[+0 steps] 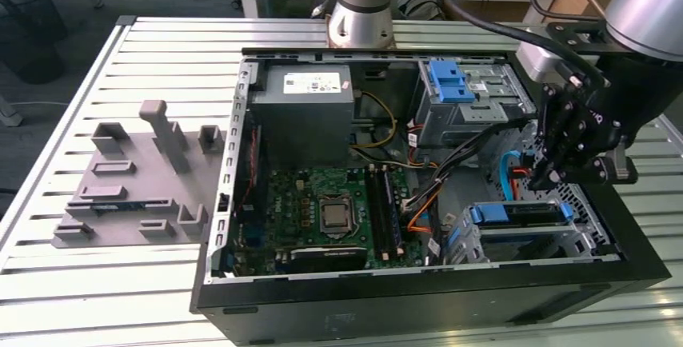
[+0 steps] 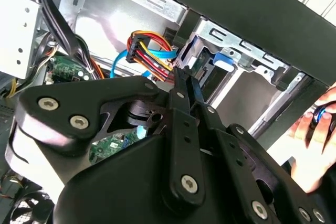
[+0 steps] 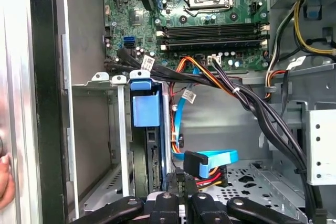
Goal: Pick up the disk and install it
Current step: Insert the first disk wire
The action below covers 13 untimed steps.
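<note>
The disk [image 1: 520, 213] stands on edge in the drive cage at the case's front corner, on the exterior view's right, its blue carrier tab facing up. The first wrist view shows that blue tab and the dark disk edge below it [image 3: 146, 109] between the cage's metal walls; the second wrist view shows the tab [image 2: 223, 59] in the cage. My gripper [image 1: 569, 173] hangs inside the case just beside the cage, fingers closed together with nothing seen between them. Its fingertips [image 2: 182, 75] sit next to a blue data cable plug [image 3: 201, 162] and a power plug with coloured wires [image 2: 149, 56].
The open computer case [image 1: 427, 307] lies on a slatted metal table. Black cable bundles [image 3: 252, 103] cross beside the cage. A second cage with a blue latch [image 1: 453, 83] sits further back. A person's hand [image 2: 315, 135] rests at the case's outer edge. A grey fixture block [image 1: 139, 183] lies to the left.
</note>
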Each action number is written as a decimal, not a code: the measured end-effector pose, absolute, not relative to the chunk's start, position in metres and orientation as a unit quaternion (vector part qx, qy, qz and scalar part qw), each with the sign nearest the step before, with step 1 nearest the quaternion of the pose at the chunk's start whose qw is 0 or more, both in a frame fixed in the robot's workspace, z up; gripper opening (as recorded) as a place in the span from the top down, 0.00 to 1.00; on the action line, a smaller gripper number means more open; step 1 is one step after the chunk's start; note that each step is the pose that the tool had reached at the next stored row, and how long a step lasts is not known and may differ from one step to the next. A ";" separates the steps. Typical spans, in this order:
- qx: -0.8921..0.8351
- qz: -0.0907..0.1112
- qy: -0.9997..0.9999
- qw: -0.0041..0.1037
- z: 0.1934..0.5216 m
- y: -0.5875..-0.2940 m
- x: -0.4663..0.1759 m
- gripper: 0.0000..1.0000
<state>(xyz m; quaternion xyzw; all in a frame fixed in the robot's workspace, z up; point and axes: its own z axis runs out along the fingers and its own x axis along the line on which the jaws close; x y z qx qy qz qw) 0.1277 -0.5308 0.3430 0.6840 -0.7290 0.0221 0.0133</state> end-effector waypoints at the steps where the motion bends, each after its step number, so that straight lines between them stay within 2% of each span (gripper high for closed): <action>1: 0.684 0.022 -0.729 0.013 0.342 -0.533 0.128 0.84; 13: 0.684 0.022 -0.729 0.013 0.339 -0.543 0.128 0.84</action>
